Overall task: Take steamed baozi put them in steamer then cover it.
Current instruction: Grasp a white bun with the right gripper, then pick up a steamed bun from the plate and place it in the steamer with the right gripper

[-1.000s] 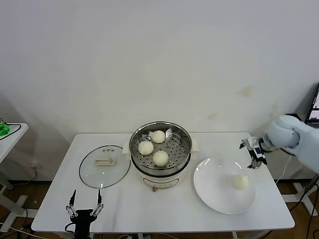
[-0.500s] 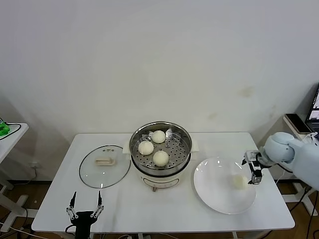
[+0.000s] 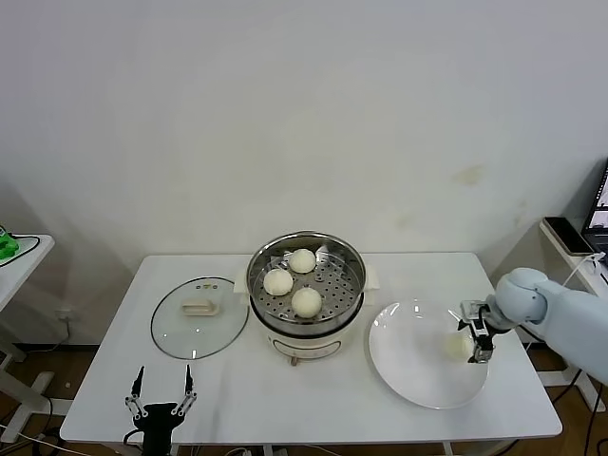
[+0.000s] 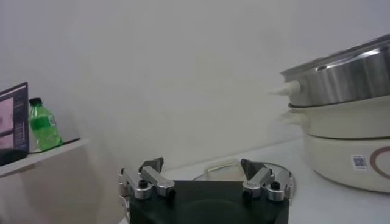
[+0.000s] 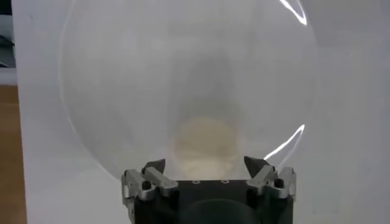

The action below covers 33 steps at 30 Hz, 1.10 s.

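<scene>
Three baozi [image 3: 302, 260] lie on the perforated tray of the steamer [image 3: 306, 332] at the table's middle. A fourth baozi [image 3: 457, 346] rests on the white plate [image 3: 408, 366] to the right. My right gripper [image 3: 477, 332] is down at this bun from its right side, open; in the right wrist view the baozi [image 5: 204, 143] sits between the spread fingers of the gripper [image 5: 206, 164], apart from both tips. The glass cover [image 3: 198, 318] lies flat left of the steamer. My left gripper [image 3: 163, 372] is parked open near the table's front left edge.
A small side table [image 3: 19, 252] stands off to the left, with a green bottle [image 4: 44, 125] in the left wrist view. The steamer's pot [image 4: 341, 79] rises well to the right of the left gripper [image 4: 203, 165] and farther back. The table's right edge lies just past the plate.
My right gripper came down and forward from above the plate's far right rim to the bun on the plate. The left arm, cover and steamer stayed put.
</scene>
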Tool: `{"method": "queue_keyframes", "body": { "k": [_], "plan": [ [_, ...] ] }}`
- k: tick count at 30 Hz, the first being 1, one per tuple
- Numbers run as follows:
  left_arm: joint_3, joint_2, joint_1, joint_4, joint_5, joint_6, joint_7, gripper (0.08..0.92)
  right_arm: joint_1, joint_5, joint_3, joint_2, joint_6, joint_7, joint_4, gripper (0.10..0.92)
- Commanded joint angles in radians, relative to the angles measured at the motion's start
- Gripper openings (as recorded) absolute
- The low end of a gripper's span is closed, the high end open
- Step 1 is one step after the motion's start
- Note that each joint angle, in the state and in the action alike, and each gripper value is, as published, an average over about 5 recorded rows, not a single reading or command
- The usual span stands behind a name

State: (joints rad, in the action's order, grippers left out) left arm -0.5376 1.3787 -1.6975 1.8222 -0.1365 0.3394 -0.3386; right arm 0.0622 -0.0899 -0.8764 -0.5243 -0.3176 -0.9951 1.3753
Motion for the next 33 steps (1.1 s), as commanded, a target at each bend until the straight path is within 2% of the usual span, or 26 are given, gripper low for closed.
{"method": "queue_keyframes", "body": {
  "k": [1, 7, 15, 22, 33],
  "plan": [
    [0.001, 0.001, 0.0, 0.0, 0.002, 0.0, 0.001, 0.823, 0.033, -0.007, 0.02, -0.033, -0.007, 0.006, -0.026, 0.732],
    [0.0, 0.003, 0.0, -0.001, 0.003, 0.0, 0.0, 0.823, 0.037, -0.012, 0.024, -0.029, -0.012, 0.01, -0.022, 0.679],
    [0.003, 0.007, 0.0, -0.002, 0.001, 0.003, 0.0, 0.823, 0.038, -0.009, 0.035, -0.019, -0.019, 0.016, -0.006, 0.567],
    [0.002, 0.006, -0.001, 0.003, 0.0, 0.003, -0.001, 0.823, -0.007, 0.012, 0.027, 0.014, -0.026, 0.011, 0.034, 0.528],
    [0.014, 0.003, 0.014, -0.003, -0.001, 0.001, 0.0, 0.823, -0.322, 0.141, -0.083, 0.065, -0.049, 0.002, 0.118, 0.509]
  ]
}}
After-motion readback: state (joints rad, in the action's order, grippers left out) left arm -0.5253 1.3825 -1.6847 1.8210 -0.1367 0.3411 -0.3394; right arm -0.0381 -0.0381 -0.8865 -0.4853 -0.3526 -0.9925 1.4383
